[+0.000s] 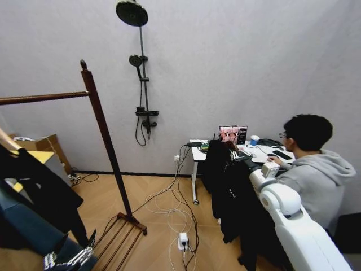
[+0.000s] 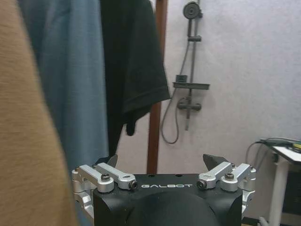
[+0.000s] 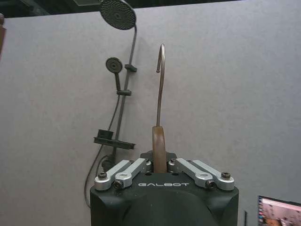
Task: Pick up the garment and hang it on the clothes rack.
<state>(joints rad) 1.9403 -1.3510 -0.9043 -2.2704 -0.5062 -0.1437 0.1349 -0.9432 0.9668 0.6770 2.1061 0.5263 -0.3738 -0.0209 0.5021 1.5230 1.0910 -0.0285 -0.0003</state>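
Observation:
The garment (image 1: pixel 227 195), a long black jacket, hangs from my right gripper (image 1: pixel 235 154) to the right of the clothes rack (image 1: pixel 100 121). In the right wrist view that gripper (image 3: pixel 159 162) is shut on the hanger's wooden neck (image 3: pixel 158 143), and the metal hook (image 3: pixel 161 70) stands upright above it. The rack's rod (image 1: pixel 45 97) carries a blue shirt (image 2: pixel 70 80) and a short-sleeved black top (image 2: pixel 131 61). My left gripper (image 1: pixel 66 259) sits low beside those clothes; in its wrist view it (image 2: pixel 160 162) is open and holds nothing.
A person (image 1: pixel 316 164) sits at a white desk (image 1: pixel 197 148) with a laptop just behind the jacket. Cables and a power strip (image 1: pixel 183 241) lie on the wood floor between the rack's slatted base (image 1: pixel 121 231) and the desk. A shower fixture (image 1: pixel 144 84) is mounted on the wall.

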